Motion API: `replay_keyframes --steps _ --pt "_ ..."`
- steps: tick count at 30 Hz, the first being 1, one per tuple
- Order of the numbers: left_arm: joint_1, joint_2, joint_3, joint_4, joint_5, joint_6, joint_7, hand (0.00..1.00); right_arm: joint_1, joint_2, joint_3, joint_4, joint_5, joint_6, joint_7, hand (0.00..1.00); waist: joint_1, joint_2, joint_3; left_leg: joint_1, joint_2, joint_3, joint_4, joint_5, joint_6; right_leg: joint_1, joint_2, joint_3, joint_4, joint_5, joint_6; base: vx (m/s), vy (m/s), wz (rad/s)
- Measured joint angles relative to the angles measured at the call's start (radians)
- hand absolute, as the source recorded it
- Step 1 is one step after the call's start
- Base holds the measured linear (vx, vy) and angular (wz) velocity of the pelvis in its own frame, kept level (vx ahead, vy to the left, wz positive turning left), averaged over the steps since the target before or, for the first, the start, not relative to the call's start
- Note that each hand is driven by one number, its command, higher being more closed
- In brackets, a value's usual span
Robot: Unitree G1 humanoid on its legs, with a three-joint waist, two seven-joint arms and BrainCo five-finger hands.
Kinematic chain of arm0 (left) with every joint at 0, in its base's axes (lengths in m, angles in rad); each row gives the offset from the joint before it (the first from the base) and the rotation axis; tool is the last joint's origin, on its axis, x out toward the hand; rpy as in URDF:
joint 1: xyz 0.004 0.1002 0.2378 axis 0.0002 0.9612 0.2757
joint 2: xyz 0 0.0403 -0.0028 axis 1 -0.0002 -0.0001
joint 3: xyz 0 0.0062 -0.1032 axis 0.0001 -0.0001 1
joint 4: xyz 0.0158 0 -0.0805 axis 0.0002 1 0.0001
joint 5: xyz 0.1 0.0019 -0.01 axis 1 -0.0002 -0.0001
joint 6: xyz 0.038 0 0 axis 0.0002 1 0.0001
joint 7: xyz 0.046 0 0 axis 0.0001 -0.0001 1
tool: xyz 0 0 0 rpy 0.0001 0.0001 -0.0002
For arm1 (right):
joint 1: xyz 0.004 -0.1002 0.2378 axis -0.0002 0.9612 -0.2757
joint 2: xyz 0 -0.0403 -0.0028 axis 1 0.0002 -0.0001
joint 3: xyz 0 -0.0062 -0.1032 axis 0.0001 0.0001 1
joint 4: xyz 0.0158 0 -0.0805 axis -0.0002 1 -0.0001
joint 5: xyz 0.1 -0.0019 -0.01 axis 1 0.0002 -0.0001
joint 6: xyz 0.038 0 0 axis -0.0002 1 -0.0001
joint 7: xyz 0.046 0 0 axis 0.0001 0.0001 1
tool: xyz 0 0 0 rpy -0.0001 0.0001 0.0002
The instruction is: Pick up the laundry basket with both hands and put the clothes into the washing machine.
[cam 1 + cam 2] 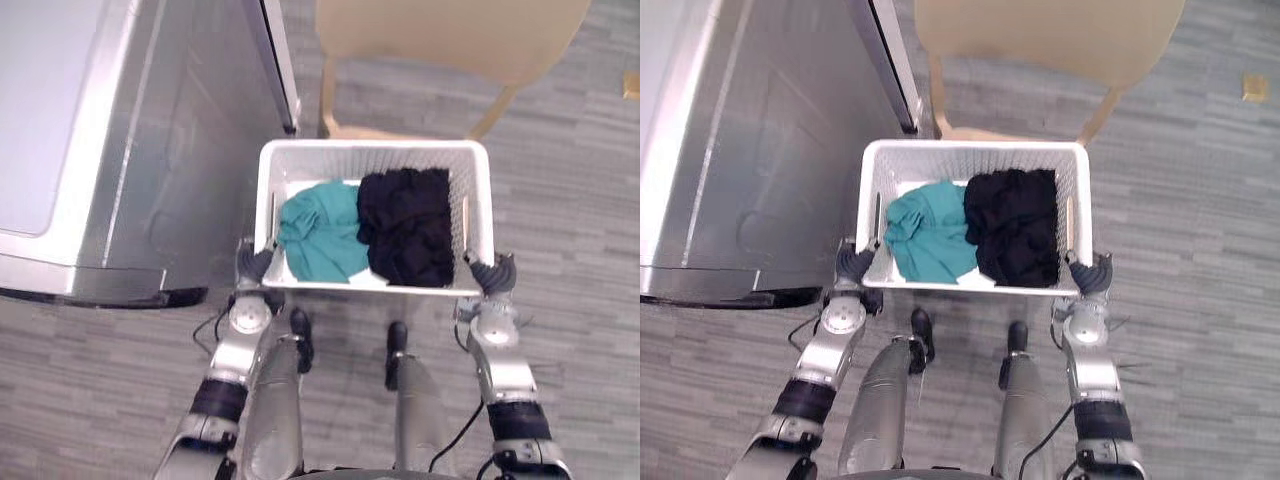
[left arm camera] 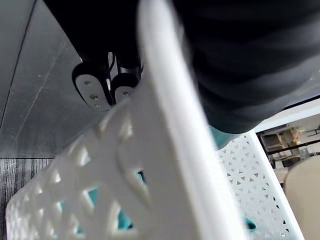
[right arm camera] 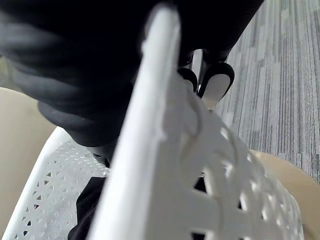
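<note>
The white lattice laundry basket hangs level in front of me, off the floor. Inside it a teal garment lies on the left and a black garment on the right. My left hand grips the basket's near left corner and my right hand grips the near right corner. In the left wrist view dark fingertips curl over the white rim. The right wrist view shows fingertips hooked over the rim in the same way. The silver washing machine stands to the basket's left.
A pale wooden chair stands just beyond the basket's far side. Grey striped carpet runs to the right and below. The machine's side panel is close to the basket's left wall.
</note>
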Motion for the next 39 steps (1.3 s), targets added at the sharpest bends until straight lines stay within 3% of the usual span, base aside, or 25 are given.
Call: replay_keyframes --steps 4,11,17,23,27,32,34,39 --pt "-0.022 -0.009 0.025 0.036 0.004 0.001 0.02 0.0 -0.023 0.032 -0.015 0.012 0.014 -0.047 -0.018 0.0 -0.014 0.0 0.005 -0.018 0.001 -0.006 0.005 0.003 -0.001 -0.013 0.004 -0.001 0.001 0.004 -0.003 -0.01 -0.002 0.01" --pt "0.025 -0.018 0.024 0.002 0.05 0.001 0.034 0.0 0.038 0.058 -0.022 0.0 0.014 -0.085 -0.019 0.0 -0.013 0.0 0.005 0.015 0.001 -0.009 -0.002 0.003 -0.003 0.02 0.008 -0.001 0.0 0.003 -0.003 0.0 0.0 0.0" --pt "0.155 -0.04 0.049 -0.164 0.15 0.0 0.055 0.0 0.189 0.085 -0.001 -0.205 0.012 -0.113 -0.011 0.0 -0.011 -0.001 0.006 0.068 0.002 -0.016 -0.009 -0.004 -0.013 0.07 0.003 -0.006 0.02 -0.019 -0.024 -0.01 -0.019 0.07" --pt "0.358 -0.056 0.092 -0.365 0.147 -0.034 0.043 0.0 0.346 0.078 0.007 -0.399 -0.029 -0.151 0.043 0.0 -0.008 -0.002 0.005 0.174 -0.002 -0.024 -0.023 -0.027 -0.04 0.171 -0.004 -0.025 0.034 -0.064 -0.017 0.01 -0.038 0.1" --pt "0.489 -0.094 0.108 -0.379 0.083 -0.067 -0.015 0.0 0.46 0.078 0.025 -0.408 -0.055 -0.149 0.122 0.0 -0.003 -0.004 -0.016 0.251 -0.004 -0.029 -0.064 -0.025 -0.043 0.252 -0.007 -0.055 0.011 -0.078 -0.023 0.06 -0.057 0.15" --pt "0.622 -0.132 0.118 -0.226 -0.028 -0.077 -0.127 0.0 0.514 0.085 0.021 -0.205 -0.059 -0.142 0.218 0.0 0.002 -0.006 -0.128 0.356 -0.019 -0.041 -0.128 -0.011 -0.047 0.366 -0.014 -0.093 -0.043 -0.076 -0.018 0.16 -0.036 0.12" --pt "0.635 -0.143 0.159 -0.084 -0.041 -0.075 -0.172 0.0 0.514 0.097 0.002 -0.049 -0.044 -0.129 0.254 0.0 0.016 -0.005 -0.177 0.425 -0.028 -0.041 -0.177 0.001 -0.051 0.434 -0.015 -0.104 -0.088 -0.076 -0.018 0.15 -0.052 0.1" --pt "0.637 -0.128 0.284 0.181 -0.046 -0.063 -0.218 0.0 0.505 0.11 -0.035 0.196 -0.006 -0.1 0.278 0.0 0.016 -0.003 -0.244 0.512 -0.039 -0.067 -0.255 0.025 -0.067 0.538 -0.016 -0.15 -0.153 -0.076 -0.018 0.07 -0.048 0.21"
